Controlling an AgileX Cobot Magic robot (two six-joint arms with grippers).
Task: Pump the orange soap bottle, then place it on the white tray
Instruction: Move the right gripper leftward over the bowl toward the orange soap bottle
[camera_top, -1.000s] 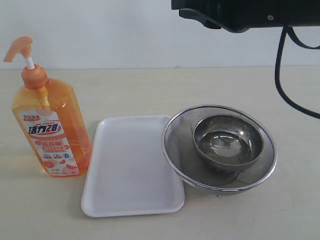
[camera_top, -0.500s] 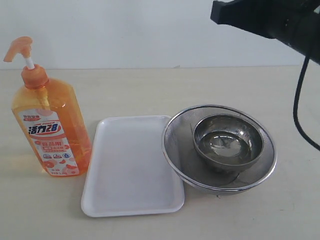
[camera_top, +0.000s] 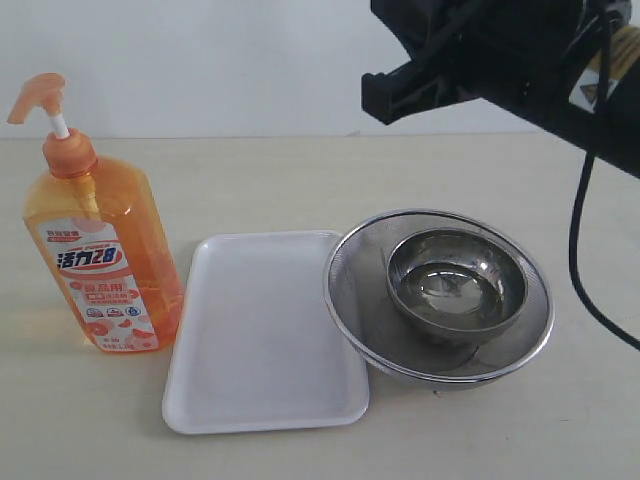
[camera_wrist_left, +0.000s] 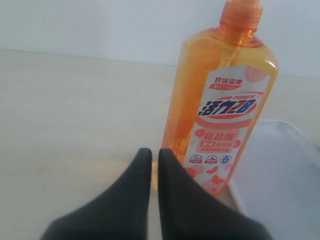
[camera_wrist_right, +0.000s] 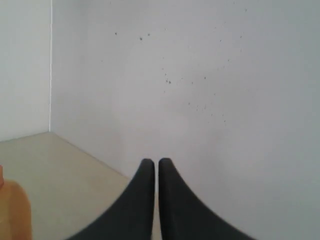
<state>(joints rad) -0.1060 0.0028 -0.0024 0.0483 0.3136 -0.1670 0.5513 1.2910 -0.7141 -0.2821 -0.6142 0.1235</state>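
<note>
The orange soap bottle (camera_top: 95, 240) stands upright near the table's left edge, just beside the white tray (camera_top: 265, 330) (pump head up, seemingly unpressed). The left gripper (camera_wrist_left: 155, 156) and right gripper (camera_wrist_right: 156, 164) are both pressed together and empty. Pumping likely comes first, so a gripper must press down on the pump head.

Lab-style robot test bench: bare beige table (camera_top: 300, 170), blank white wall (camera_top: 200, 60), arm (camera_top: 500, 50) w/ cable (camera_top: 578, 250).

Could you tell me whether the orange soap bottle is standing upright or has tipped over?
Upright: the soap bottle stands on its base on the table, pump head on top, beside the white tray.
</note>
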